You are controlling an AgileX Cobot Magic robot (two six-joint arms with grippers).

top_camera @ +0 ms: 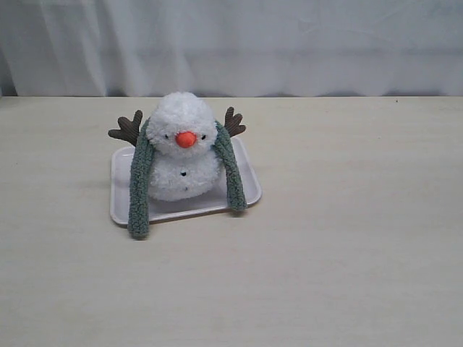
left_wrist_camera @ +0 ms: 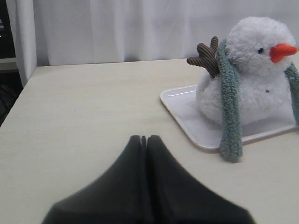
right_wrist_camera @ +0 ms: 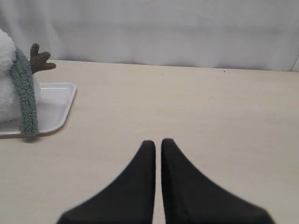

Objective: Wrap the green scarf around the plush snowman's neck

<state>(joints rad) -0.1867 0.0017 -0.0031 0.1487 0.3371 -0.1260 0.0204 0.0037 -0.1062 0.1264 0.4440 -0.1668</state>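
Observation:
The plush snowman (top_camera: 182,119) sits upright on a white tray (top_camera: 249,189), facing the front. The green scarf (top_camera: 139,189) runs behind its neck (top_camera: 168,153). One end hangs down each side, past the brown twig arms, to the tray's front rim. Neither gripper shows in the exterior view. In the left wrist view my left gripper (left_wrist_camera: 144,138) is shut and empty over bare table, short of the snowman (left_wrist_camera: 261,88), scarf (left_wrist_camera: 230,112) and tray (left_wrist_camera: 187,116). My right gripper (right_wrist_camera: 158,142) is shut and empty, well to the side of the scarf (right_wrist_camera: 25,100) and tray (right_wrist_camera: 58,100).
A white curtain (top_camera: 289,43) hangs along the table's far edge. The pale wooden tabletop (top_camera: 347,238) stretches around the tray. In the left wrist view the table's side edge (left_wrist_camera: 14,100) drops off to a dark area.

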